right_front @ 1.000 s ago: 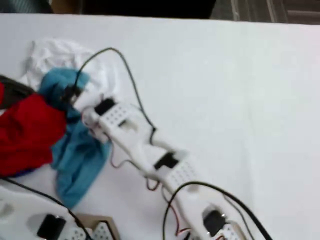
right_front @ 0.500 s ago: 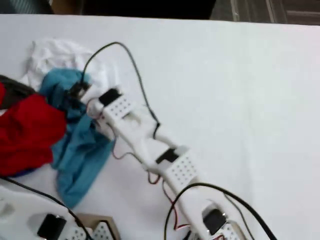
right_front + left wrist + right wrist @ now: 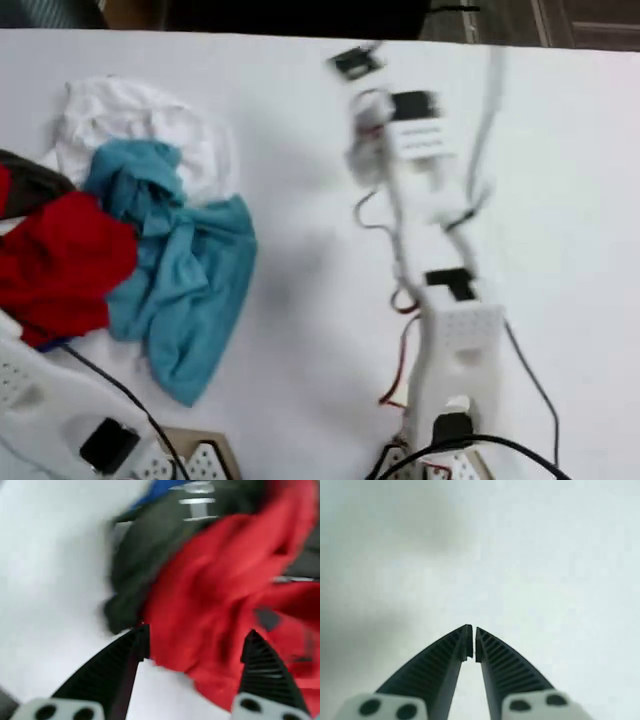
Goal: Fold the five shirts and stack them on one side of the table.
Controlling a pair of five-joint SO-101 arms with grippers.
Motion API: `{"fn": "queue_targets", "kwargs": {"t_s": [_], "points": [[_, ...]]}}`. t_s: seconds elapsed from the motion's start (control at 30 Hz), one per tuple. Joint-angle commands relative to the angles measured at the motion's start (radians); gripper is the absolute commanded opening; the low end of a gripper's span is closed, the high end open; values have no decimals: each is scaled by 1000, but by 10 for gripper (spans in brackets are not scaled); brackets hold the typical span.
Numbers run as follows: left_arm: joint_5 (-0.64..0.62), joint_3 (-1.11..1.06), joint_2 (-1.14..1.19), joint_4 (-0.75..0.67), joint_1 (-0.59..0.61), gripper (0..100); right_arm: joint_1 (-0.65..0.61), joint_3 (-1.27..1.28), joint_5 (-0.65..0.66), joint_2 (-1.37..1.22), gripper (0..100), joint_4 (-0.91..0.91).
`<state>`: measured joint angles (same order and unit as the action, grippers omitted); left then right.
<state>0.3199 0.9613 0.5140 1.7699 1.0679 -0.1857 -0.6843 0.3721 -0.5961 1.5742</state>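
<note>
Left fingers (image 3: 112,672) apart; red shirt (image 3: 215,595) between, edge-cropped.

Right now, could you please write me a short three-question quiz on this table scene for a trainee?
1. True or false: the right gripper is shut over bare table.
2. Multiple choice: which shirt lies between the fingers of the open left gripper? A, a yellow shirt; B, the red shirt; C, a green shirt.
3. Short answer: in the high view, which shirt lies just beyond the teal shirt, toward the table's far edge?

Key: 1 true; 2 B; 3 the white shirt.
</note>
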Motion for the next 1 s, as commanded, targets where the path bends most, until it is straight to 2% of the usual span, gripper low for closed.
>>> {"fn": "queue_targets", "kwargs": {"t_s": [0.0, 0.13, 0.2, 0.37, 0.5, 0.57, 0.7, 0.83, 0.97], "points": [[-35, 2, -9, 6, -100, 312, 13, -34, 17, 105, 23, 82], [-74, 33, -15, 9, -146, 312, -122, -32, 15, 104, 37, 81], [-80, 54, -15, 9, -141, 312, -219, -34, 15, 91, 96, 73], [-72, 111, -15, 8, -41, 312, -486, -35, 15, 24, 283, 73], [-72, 162, -15, 3, 92, 312, -654, -41, 14, -50, 291, 58], [-71, 186, -11, 2, 161, 312, -710, -41, 6, -79, 292, 35], [-61, 209, -6, 0, 265, 312, -768, -41, -103, -102, 292, -47], [11, 205, -6, 0, 305, 312, -817, -41, -138, -102, 292, -81], [20, 205, -5, -8, 330, 312, -880, -41, -137, -104, 292, -79]]}}
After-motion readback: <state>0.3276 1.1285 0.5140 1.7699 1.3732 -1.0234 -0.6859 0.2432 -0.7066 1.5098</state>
